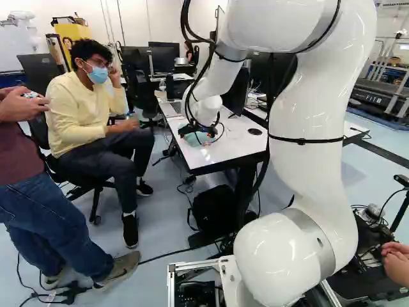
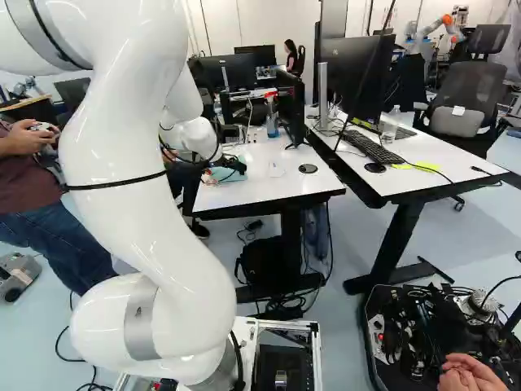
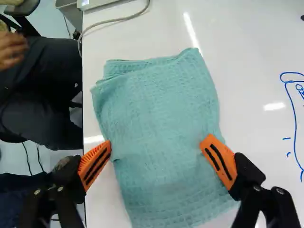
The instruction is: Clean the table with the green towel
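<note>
gripper [image 3: 156,142] spread wide, nothing clenched, right over folded green waffle-weave towel [image 3: 159,104], which lies near table [image 3: 251,52] edge by seated person [image 1: 83,118]. looks light, floppy, not slippery imo; pinch middle so layers bunch together.

A towel [image 3: 156,104] on a table [image 2: 273,186]
From far off, I see the towel near the table's left edge, and a person [image 1: 83,115] sitting just past that edge. A spray bottle [image 2: 272,120] stands farther back than the towel. A bag [image 1: 214,210] is under the table. Right of it is another table [image 2: 431,175], with a keyboard [image 2: 372,147] on top.
</note>
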Controlling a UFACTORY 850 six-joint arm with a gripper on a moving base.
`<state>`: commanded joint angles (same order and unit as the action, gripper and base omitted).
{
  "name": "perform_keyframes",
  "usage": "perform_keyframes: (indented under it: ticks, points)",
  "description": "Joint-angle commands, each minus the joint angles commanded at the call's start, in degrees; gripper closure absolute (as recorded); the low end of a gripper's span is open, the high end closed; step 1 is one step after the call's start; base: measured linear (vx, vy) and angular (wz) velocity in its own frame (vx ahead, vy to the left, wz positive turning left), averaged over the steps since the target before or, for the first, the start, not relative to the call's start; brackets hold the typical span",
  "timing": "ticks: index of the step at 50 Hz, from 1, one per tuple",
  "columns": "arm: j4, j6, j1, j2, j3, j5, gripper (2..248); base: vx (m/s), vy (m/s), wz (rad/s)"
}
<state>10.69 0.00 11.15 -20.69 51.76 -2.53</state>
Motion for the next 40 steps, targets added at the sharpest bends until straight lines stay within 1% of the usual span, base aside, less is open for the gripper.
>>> perform_keyframes:
  ticks: [22, 40]
  points:
    - [0.12, 0.0, -1.06, -0.68, 4.55, -0.48, 3, -0.001, 0.0, 0.0]
    - [0.12, 0.0, -1.03, 2.22, 3.9, -0.48, 3, -0.008, 0.0, 0.002]
